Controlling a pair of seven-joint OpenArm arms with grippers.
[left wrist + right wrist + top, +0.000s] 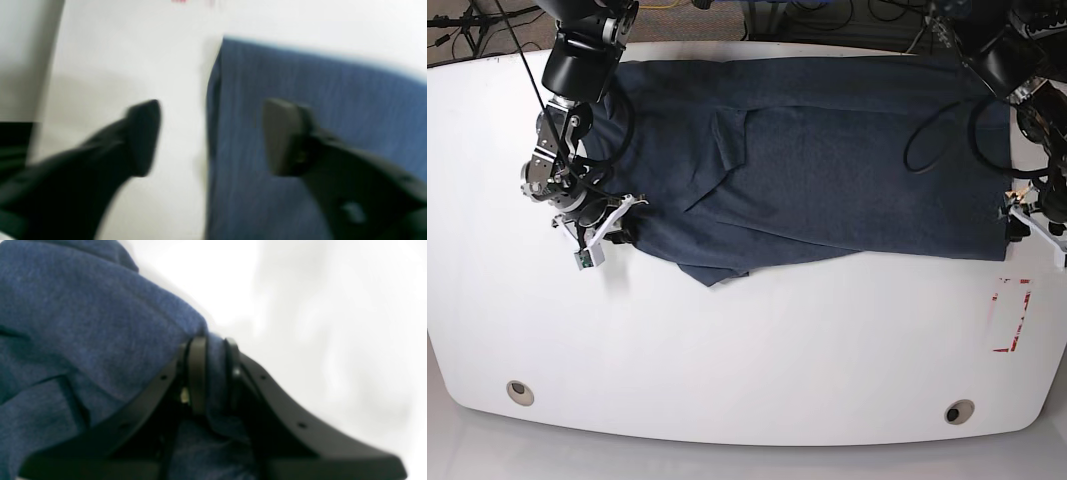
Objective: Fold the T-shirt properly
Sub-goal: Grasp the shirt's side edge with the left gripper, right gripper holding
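White tabletop [727, 370] is filling most of the base view, with some cables and dark gear peeking in along the far edge. The T-shirt [827, 170] is lying across the far half of it, spread wide from one arm to the other, and it's looking like it's already folded over once lengthwise: there's a layered flap and a diagonal crease around the middle, and the near edge is sagging into a loose point instead of sitting straight. So I'm guessing we're somewhere in the middle, one fold in, with the crosswise folds and the tidying still waiting.

The right claw [213, 373] is clenching a bunch of blue fabric between its fingers at the shirt's corner, which the right wrist view is showing pretty clearly. The left claw [213, 136] is hanging wide and empty, straddling the shirt's side edge, one finger over the cloth and one over bare tabletop; that view is too blurry for telling whether it's touching anything.

Not much is getting in the way. A red-outlined marking [1012, 315] is sitting on the tabletop near the left arm, apart from the shirt, and two round holes [519, 391] are showing near the front edge. The arms' own cables are drooping over the cloth, which I'm thinking could snag on a lift.
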